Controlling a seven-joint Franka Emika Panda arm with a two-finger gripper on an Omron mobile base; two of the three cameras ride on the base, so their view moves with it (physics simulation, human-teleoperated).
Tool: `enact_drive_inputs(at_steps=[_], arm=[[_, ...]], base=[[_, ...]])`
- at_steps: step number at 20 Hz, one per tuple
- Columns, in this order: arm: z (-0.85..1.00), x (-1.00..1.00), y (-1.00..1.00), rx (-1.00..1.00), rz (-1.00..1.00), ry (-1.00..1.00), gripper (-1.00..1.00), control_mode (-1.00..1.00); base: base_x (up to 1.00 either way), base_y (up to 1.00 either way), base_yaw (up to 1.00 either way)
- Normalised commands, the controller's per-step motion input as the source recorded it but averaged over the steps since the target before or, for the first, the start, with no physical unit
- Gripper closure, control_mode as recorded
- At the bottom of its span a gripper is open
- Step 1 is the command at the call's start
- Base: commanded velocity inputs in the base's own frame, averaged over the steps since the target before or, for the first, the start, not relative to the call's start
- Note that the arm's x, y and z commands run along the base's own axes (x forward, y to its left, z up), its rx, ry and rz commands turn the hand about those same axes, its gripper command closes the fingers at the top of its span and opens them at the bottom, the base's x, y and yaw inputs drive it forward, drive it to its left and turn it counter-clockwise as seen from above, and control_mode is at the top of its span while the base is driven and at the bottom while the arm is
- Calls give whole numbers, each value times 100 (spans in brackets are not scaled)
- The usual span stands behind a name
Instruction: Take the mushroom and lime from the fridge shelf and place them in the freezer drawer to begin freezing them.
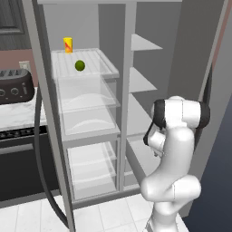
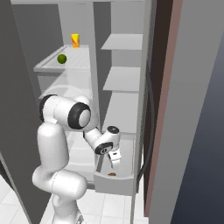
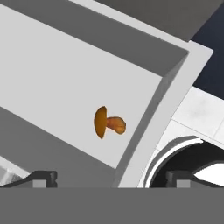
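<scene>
The mushroom (image 3: 108,123) lies on its side on the floor of the pale grey freezer drawer (image 3: 65,83), close to one of its walls. From the right base view it is a small brown spot (image 2: 112,174) near the drawer's front wall (image 2: 113,183). My gripper (image 2: 114,161) hangs just above it, open and empty, with its fingertips (image 3: 41,177) far apart. The lime (image 1: 79,65) rests on the ridged translucent fridge shelf (image 1: 102,63) high up, far from the gripper; the right base view also shows the lime (image 2: 61,58).
A yellow cup (image 1: 68,45) with a red mark stands behind the lime on the same shelf. Clear bins (image 1: 88,102) sit below that shelf. Narrow grey shelves (image 2: 124,78) rise above the drawer. A toaster (image 1: 16,86) stands on the counter at left.
</scene>
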Motion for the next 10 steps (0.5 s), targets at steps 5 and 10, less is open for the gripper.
enact_drive_inputs(at_steps=[5,10], arm=[[70,0,0,-2,0,-11,-100,-100],[83,-3,1,-4,0,-10,-100,-100]], base=[[0,0,0],[0,0,0]])
